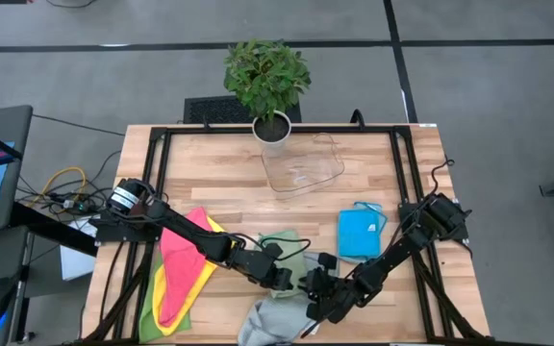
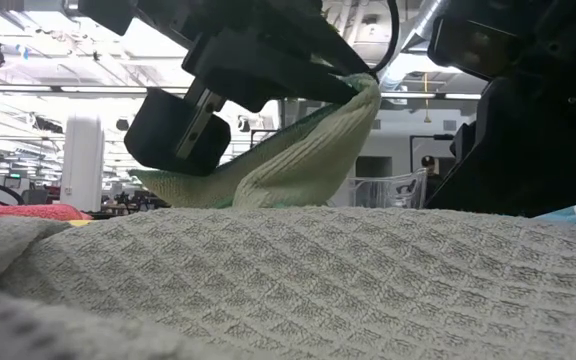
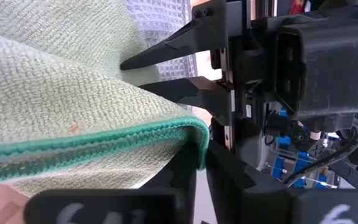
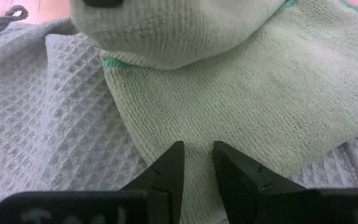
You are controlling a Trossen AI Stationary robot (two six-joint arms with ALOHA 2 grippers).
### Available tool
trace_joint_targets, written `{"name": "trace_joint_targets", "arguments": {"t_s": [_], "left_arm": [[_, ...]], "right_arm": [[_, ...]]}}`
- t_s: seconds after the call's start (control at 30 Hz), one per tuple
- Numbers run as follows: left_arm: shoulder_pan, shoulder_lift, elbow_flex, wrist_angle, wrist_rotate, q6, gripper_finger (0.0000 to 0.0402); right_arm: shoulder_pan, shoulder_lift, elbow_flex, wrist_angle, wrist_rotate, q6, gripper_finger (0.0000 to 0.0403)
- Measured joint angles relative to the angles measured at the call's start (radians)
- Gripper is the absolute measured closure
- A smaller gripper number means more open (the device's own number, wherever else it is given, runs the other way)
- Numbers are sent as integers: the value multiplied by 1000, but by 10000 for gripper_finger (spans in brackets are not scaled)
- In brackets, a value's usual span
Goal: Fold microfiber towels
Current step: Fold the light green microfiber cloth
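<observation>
A light green microfiber towel with teal edging [image 1: 287,252] lies near the table's front, partly on a grey waffle towel [image 1: 269,322]. My left gripper [image 3: 201,158] is shut on the green towel's corner, which the low view shows raised [image 2: 366,88] above the rest. My right gripper [image 4: 196,152] stands just right of it, with a narrow gap between its fingers and nothing in that gap. Its tips are low over the flat part of the green towel [image 4: 260,106]. My left gripper pinches the green towel's teal-edged corner [image 3: 194,132] between its two fingers, coming from the table's left and slanting down. The corner is lifted and curls over, while the rest of the towel lies on the grey towel and the table. My right gripper's fingertips [image 4: 174,155] are at the green towel's surface; I cannot tell whether they touch it.
A folded bright blue towel [image 1: 361,234] lies to the right. Pink, yellow and green towels [image 1: 181,274] are piled at the front left. A clear plastic tray [image 1: 301,165] and a potted plant [image 1: 267,82] stand at the far middle.
</observation>
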Motion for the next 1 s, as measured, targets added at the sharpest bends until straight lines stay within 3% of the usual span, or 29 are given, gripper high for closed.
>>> {"name": "trace_joint_targets", "arguments": {"t_s": [0.33, 0.5, 0.8, 1.0], "left_arm": [[-2, 0, 0, 1, 3, 27, 285], [3, 0, 0, 76, 9, 35, 231], [35, -13, 39, 110, 249, 46, 188], [59, -134, 103, 36, 337, 153, 187]], "right_arm": [[0, 0, 0, 0, 0, -1, 290], [0, 0, 0, 0, 0, 1, 290], [6, -14, 0, -19, -2, -10, 290], [23, -113, 0, -71, -18, -31, 290]]}}
